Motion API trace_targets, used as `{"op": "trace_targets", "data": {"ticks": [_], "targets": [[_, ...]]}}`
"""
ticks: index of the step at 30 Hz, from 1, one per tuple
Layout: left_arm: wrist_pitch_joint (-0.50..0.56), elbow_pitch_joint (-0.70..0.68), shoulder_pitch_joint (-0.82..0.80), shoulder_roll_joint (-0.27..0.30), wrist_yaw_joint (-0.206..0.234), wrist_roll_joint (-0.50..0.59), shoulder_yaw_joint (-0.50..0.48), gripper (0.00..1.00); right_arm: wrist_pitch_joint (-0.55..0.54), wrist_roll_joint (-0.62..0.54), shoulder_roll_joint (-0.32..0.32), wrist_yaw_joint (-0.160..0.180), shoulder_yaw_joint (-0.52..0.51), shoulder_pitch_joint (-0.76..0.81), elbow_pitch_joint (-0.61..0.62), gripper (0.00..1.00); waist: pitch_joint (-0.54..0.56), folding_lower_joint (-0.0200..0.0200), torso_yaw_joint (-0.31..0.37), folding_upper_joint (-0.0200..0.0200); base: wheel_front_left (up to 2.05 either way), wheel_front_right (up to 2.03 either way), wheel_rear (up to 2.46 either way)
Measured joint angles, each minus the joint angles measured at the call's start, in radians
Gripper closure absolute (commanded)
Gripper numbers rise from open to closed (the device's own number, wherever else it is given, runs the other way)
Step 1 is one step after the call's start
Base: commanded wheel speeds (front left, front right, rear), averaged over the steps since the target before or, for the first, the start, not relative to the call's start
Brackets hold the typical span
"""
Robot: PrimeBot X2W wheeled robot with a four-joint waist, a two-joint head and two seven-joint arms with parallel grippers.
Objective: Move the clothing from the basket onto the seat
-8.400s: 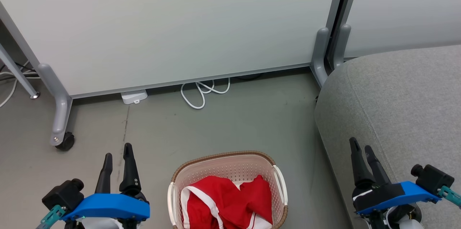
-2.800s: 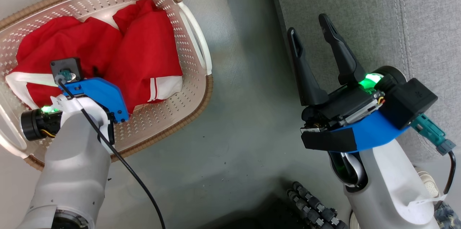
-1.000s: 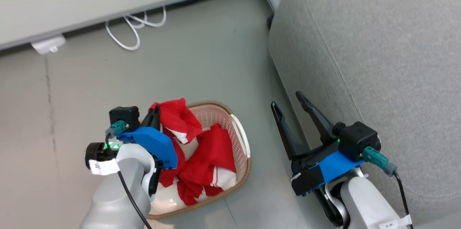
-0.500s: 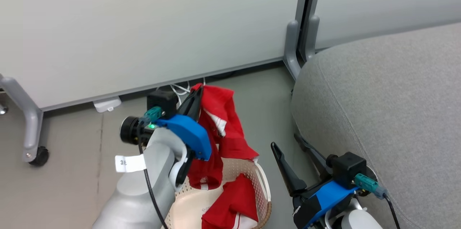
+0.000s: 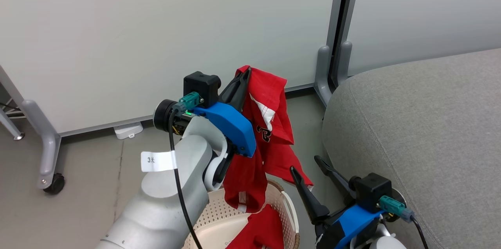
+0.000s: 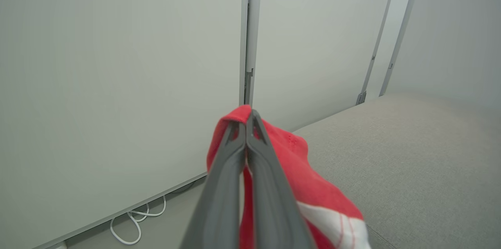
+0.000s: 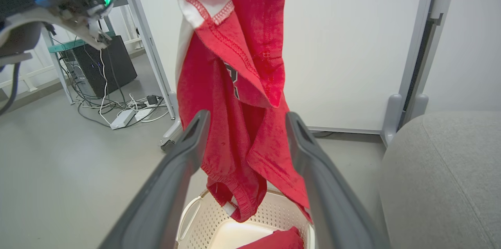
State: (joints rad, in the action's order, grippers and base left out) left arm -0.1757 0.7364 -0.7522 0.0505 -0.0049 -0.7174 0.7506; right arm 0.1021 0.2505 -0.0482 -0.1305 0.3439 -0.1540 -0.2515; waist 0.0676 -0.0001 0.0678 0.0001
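Observation:
My left gripper [image 5: 242,74] is shut on the top edge of one red garment [image 5: 270,123], which hangs full length above the basket [image 5: 235,217]. In the left wrist view the fingers [image 6: 246,118] pinch the red cloth [image 6: 297,170]. Its lower hem dangles just inside the basket [image 7: 270,210]. A second red garment [image 5: 262,233] lies in the basket's bottom. Low beside the basket, my right gripper [image 5: 304,164] stands open, holding nothing, its fingers pointing towards the hanging garment [image 7: 235,84]. The grey seat [image 5: 422,123] is to the right.
White partition panels on grey feet with a caster [image 5: 54,184] stand behind the basket. A white power strip [image 5: 127,129] lies at their base. In the right wrist view a dark computer tower [image 7: 105,65] and loose cables sit under a desk at the left.
My left gripper has lifted the red garment up out of the basket until it hangs almost clear. The head view has tilted up. My right gripper stays open beside the basket.

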Motion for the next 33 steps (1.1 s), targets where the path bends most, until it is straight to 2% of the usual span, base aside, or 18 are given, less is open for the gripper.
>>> {"op": "trace_targets", "data": {"ticks": [5,13,19,25,33], "targets": [[-0.002,-0.007,-0.004,0.0,0.019,-0.021,0.024,1.0,-0.007,-0.001,0.0,0.0,0.001,0.01,0.009,0.0,0.005,0.0,0.009,0.0,0.0,0.0,0.0],[-0.002,0.006,-0.004,0.0,0.024,-0.049,0.059,1.0,-0.019,-0.002,0.0,0.0,-0.004,0.013,0.018,0.0,-0.003,0.0001,0.014,0.0,0.0,0.0,0.0],[-0.007,0.006,-0.007,0.0,0.03,-0.069,0.084,1.0,-0.04,-0.022,0.0,0.0,0.004,-0.045,0.004,0.0,-0.013,0.0001,0.014,0.0,0.0,0.0,0.0],[-0.011,0.0,-0.013,0.0,0.033,-0.096,0.113,1.0,-0.049,-0.027,0.0,0.0,0.023,-0.134,-0.076,0.0,-0.024,0.0001,0.012,0.0,0.0,0.0,0.0],[-0.012,-0.007,-0.034,0.0,0.039,-0.129,0.159,1.0,-0.015,-0.007,0.0,0.0,0.086,-0.27,-0.259,0.0,-0.04,0.0002,-0.002,0.0,0.0,0.0,0.0]]}}
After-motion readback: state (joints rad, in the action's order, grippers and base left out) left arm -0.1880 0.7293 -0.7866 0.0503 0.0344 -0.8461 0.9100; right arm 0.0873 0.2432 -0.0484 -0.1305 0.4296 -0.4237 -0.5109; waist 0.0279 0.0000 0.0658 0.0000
